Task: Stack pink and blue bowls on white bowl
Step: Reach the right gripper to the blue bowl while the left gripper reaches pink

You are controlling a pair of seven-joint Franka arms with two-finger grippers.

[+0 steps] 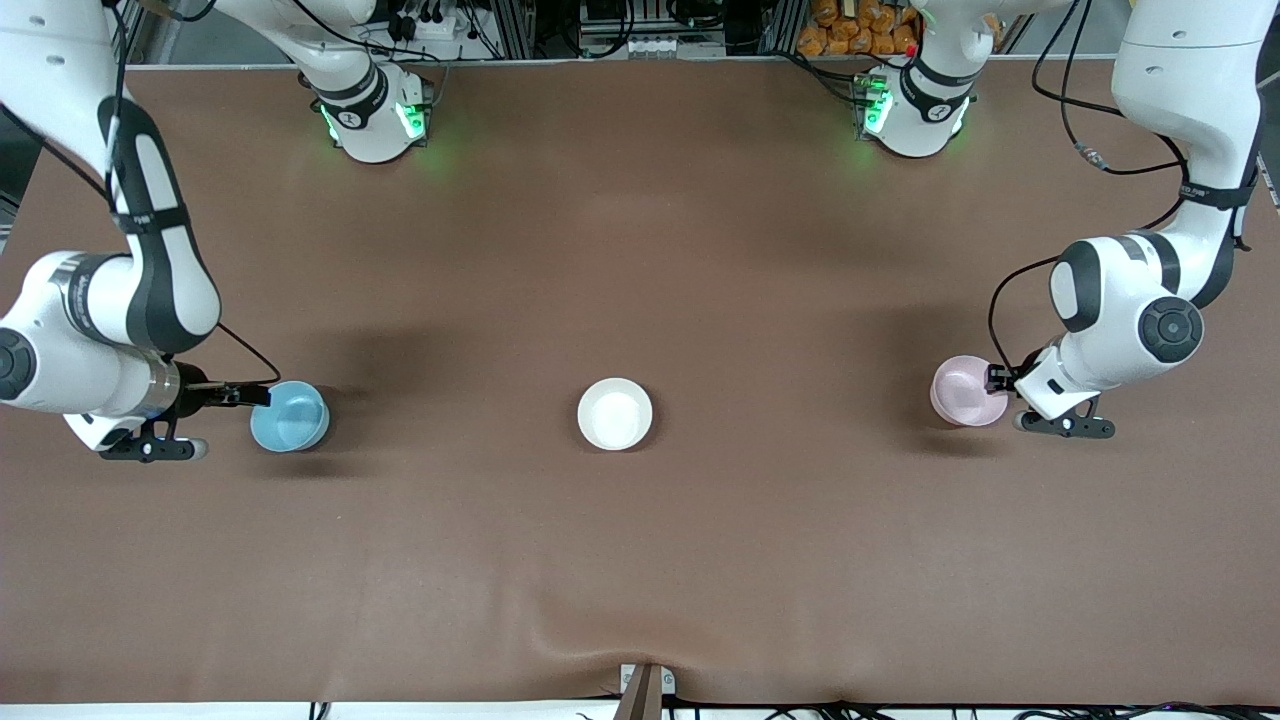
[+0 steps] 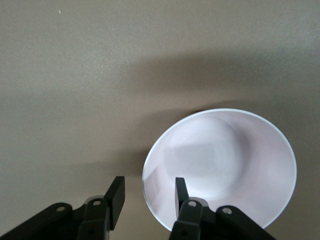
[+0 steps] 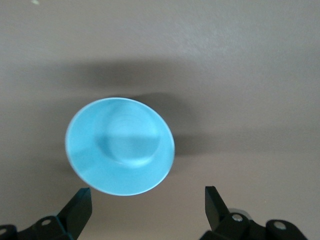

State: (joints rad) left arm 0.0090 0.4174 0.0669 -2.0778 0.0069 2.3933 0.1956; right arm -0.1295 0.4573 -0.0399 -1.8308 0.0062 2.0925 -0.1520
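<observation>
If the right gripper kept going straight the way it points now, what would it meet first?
Most likely the blue bowl: the right gripper has open fingers, with the near rim just ahead of them. Exact depth is unclear.

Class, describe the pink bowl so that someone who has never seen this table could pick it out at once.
Start at the brown table and go to the left arm's end of it. There the left gripper has its fingers astride the rim of the pink bowl. It matches the white bowl mid-table and the blue bowl at the right arm's end in size and shape; only its pale pink colour sets it apart.
</observation>
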